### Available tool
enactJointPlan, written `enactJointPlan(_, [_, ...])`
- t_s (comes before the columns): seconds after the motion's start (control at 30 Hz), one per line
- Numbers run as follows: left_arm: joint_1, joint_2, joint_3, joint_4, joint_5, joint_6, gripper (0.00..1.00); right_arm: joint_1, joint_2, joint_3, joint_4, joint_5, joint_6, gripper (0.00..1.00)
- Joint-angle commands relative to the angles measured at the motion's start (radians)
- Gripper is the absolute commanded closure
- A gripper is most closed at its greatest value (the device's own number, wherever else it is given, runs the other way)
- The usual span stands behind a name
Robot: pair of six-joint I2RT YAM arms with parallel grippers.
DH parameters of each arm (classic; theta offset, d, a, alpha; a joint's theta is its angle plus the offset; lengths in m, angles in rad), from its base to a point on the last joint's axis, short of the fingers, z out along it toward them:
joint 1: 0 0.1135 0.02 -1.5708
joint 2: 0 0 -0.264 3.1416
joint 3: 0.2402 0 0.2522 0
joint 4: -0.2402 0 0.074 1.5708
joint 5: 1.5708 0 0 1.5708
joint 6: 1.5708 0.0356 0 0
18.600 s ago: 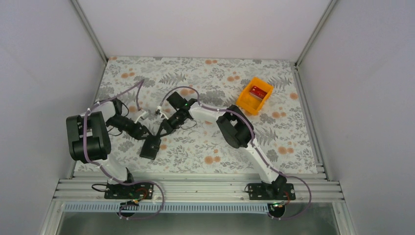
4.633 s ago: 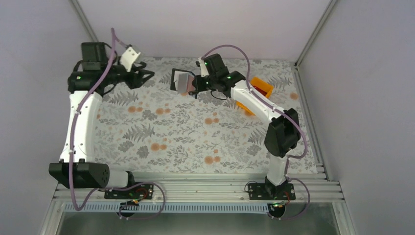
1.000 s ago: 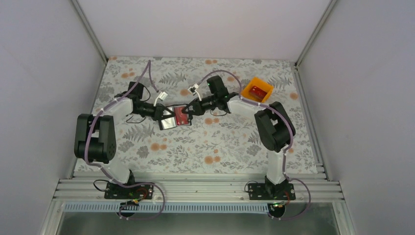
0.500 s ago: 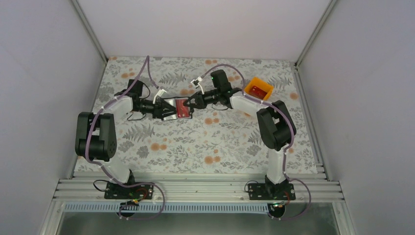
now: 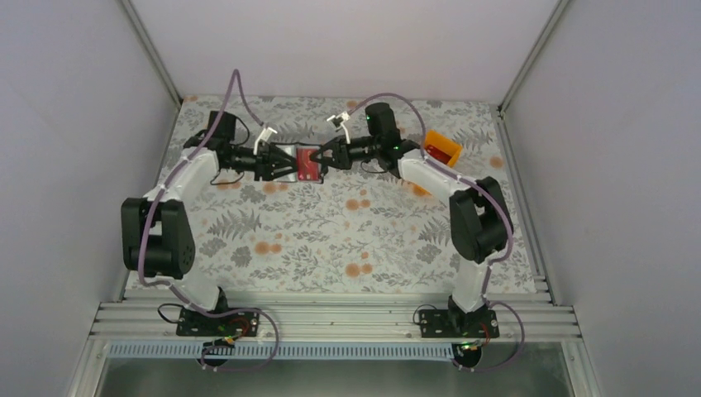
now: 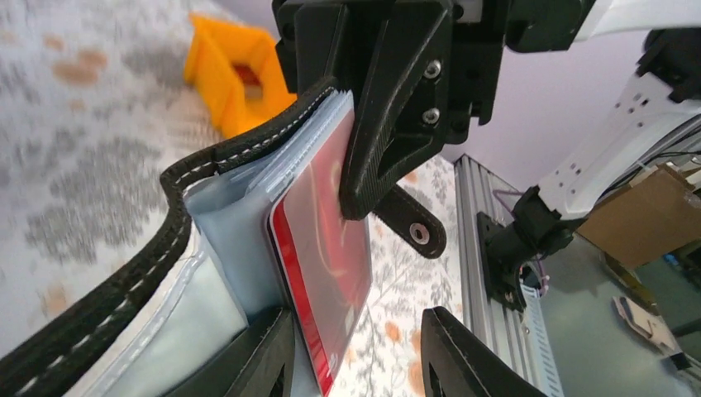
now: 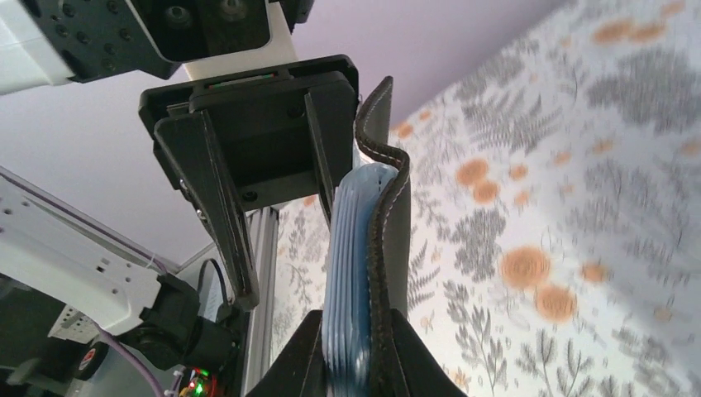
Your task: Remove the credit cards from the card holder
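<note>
The card holder [image 5: 283,156], a black wallet with grey-blue pockets, hangs in the air between both grippers over the far part of the table. My right gripper [image 7: 355,322] is shut on its stitched edge [image 7: 383,198] and pocket stack. A red credit card [image 6: 326,265] sits almost wholly inside a pocket of the card holder [image 6: 207,165]. My left gripper [image 6: 355,331] stands open around the card's end, one finger beside it and a wide gap to the other. From above, the left gripper [image 5: 266,161] faces the right gripper [image 5: 328,157] with the credit card [image 5: 307,163] between them.
An orange bin [image 5: 444,150] stands at the far right behind the right arm, with something red inside [image 6: 248,76]. The floral table cover [image 5: 347,240] spreads below the grippers. Aluminium rails [image 5: 331,314] run along the near edge.
Both grippers have carried the card holder toward the far side of the table. The left gripper's jaws, shut a second ago, now stand apart around the red card.
</note>
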Motion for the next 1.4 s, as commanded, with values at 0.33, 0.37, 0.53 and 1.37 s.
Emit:
enactJointPlan(0.33, [-0.167, -0.171, 0.204, 0.013, 0.007, -0.108, 0.51, 0.11, -0.237, 0.125, 0.002, 0.09, 0.027, 0.96])
enactJointPlan(0.37, [-0.185, -0.17, 0.201, 0.034, -0.014, -0.129, 0.49, 0.12, -0.242, 0.116, 0.025, 0.098, 0.038, 0.96])
enactJointPlan(0.53, [-0.214, -0.15, 0.163, 0.151, -0.069, -0.261, 0.61, 0.137, -0.279, 0.068, 0.086, 0.123, 0.066, 0.96])
enactJointPlan(1.37, [-0.132, 0.036, -0.136, 0.311, -0.188, -0.233, 0.98, 0.074, 0.031, -0.058, 0.042, 0.047, 0.013, 0.8])
